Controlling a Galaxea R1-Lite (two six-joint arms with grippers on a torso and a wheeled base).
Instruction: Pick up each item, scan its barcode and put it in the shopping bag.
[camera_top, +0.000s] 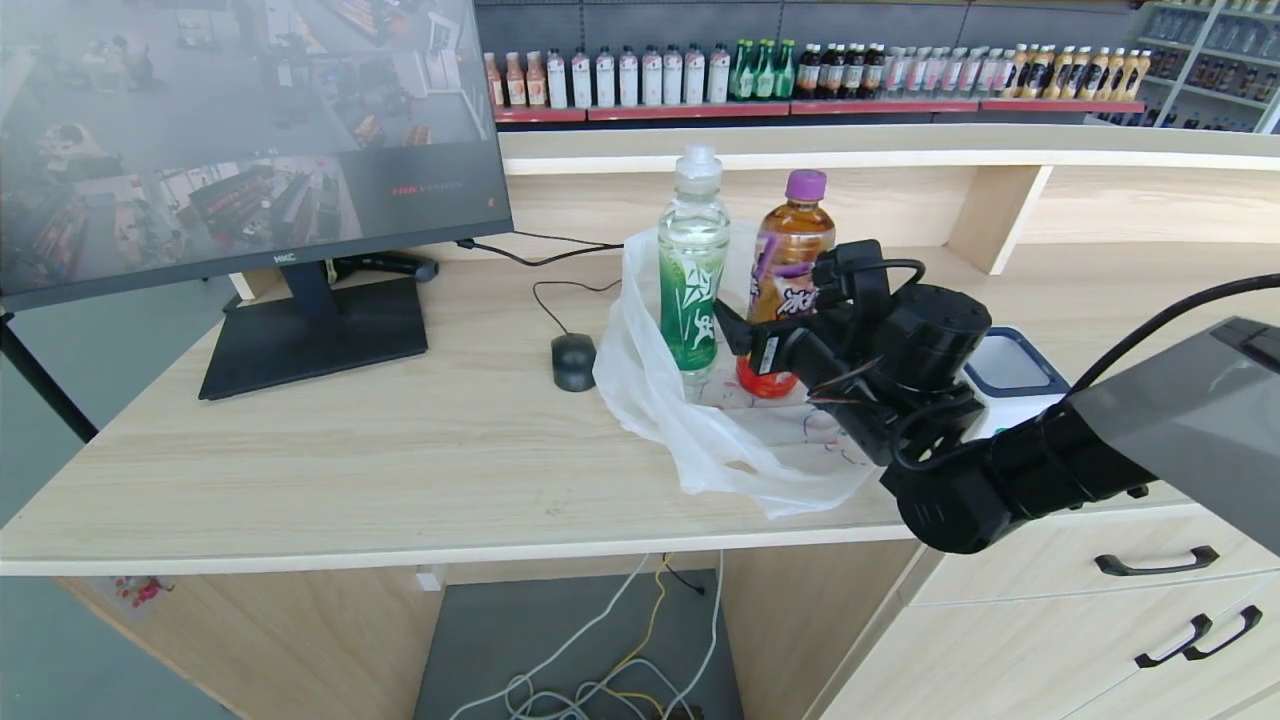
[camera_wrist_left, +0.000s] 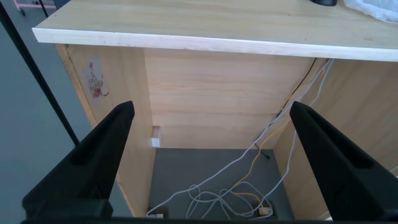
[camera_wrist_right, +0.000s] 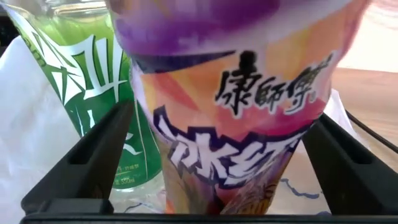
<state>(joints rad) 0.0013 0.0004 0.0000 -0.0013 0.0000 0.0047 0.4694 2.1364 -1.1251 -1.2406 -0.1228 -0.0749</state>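
Note:
A brown tea bottle (camera_top: 790, 250) with a purple cap stands upright in the white shopping bag (camera_top: 700, 440) on the wooden counter. A clear water bottle (camera_top: 692, 290) with a green label stands just to its left in the same bag. My right gripper (camera_top: 770, 340) is open, one finger on each side of the tea bottle's lower half. The right wrist view has the tea bottle (camera_wrist_right: 230, 124) close up between the fingers (camera_wrist_right: 93, 155), with the green-label bottle (camera_wrist_right: 81, 81) beside it. My left gripper (camera_wrist_left: 211, 112) is open and holds nothing, low in front of the counter's edge.
A monitor (camera_top: 240, 130) stands at the counter's left, with a black mouse (camera_top: 573, 360) just left of the bag. A blue-rimmed white device (camera_top: 1005, 365) lies to the right behind my arm. Loose cables (camera_wrist_left: 236, 186) hang under the counter (camera_wrist_left: 186, 31). Drawers (camera_top: 1150, 565) are at lower right.

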